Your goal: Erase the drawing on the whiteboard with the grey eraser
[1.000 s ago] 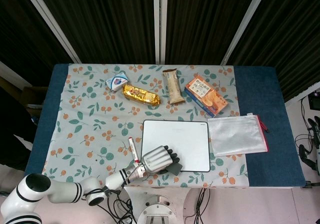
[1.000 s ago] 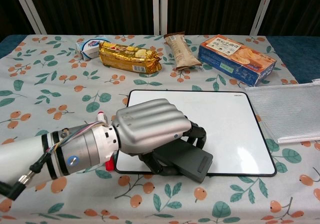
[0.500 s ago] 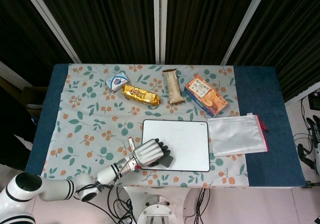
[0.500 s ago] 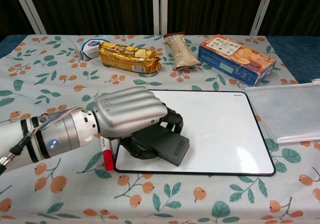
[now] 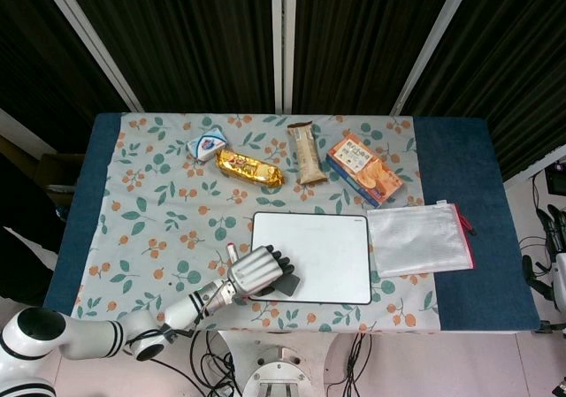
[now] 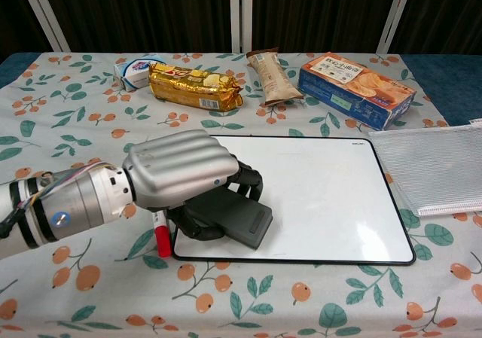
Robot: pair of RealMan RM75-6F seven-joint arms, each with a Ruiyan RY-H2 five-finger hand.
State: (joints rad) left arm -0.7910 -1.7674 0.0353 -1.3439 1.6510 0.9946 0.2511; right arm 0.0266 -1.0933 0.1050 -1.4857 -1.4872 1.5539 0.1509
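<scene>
The whiteboard (image 6: 324,191) (image 5: 327,247) lies flat near the table's front edge, and its visible surface is blank white. My left hand (image 6: 179,172) (image 5: 254,271) grips the dark grey eraser (image 6: 239,219) (image 5: 287,285) and presses it on the board's near-left corner. Its fingers curl over the eraser's top. My hand hides the board's left edge. My right hand shows at the head view's right edge.
A red marker (image 6: 160,232) lies just left of the board, under my wrist. Behind the board sit a gold snack pack (image 6: 196,86), a brown bar (image 6: 269,74), a biscuit box (image 6: 358,88) and a small white-blue packet (image 6: 135,71). A mesh zip pouch (image 6: 440,169) lies to the right.
My left hand has slid the eraser leftward along the board's near edge, from near its middle to the near-left corner. The red marker still lies under my wrist.
</scene>
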